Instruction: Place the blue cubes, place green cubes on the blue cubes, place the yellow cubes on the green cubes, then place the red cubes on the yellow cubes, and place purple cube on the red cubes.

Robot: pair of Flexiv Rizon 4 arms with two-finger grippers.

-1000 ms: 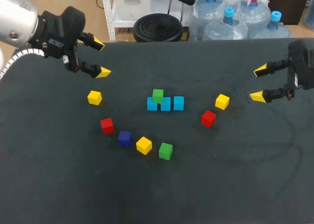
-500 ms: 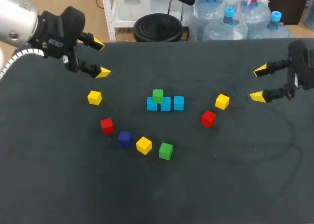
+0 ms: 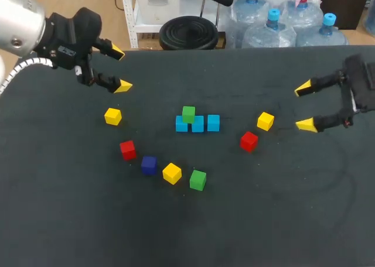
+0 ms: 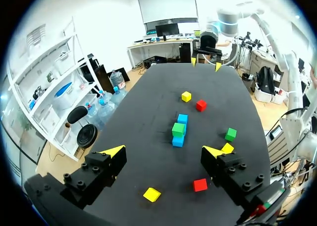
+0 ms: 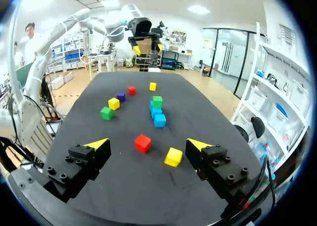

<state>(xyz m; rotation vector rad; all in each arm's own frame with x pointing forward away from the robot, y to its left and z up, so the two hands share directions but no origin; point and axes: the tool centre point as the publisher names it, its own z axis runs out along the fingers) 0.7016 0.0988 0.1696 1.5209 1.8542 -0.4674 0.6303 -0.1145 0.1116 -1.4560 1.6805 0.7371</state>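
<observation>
While three blue cubes (image 3: 198,125) stand slightly apart in a row on the tabletop (image 3: 263,220), one green cube (image 3: 188,113) sits on the row near its left end. In front of the row lie a second green cube (image 3: 198,180), a yellow cube (image 3: 171,173), the purple cube (image 3: 149,164) and a red cube (image 3: 128,150); another yellow cube (image 3: 113,116) lies left of it, a third yellow cube (image 3: 265,121) and a second red cube (image 3: 249,141) right of it. The left pincer (image 3: 120,69), well left of the row, and the right pincer (image 3: 304,106), well right of it, have their fingers apart and hold nothing.

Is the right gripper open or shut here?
Open. The right gripper has its yellow tips wide apart, with nothing held between them.
</observation>
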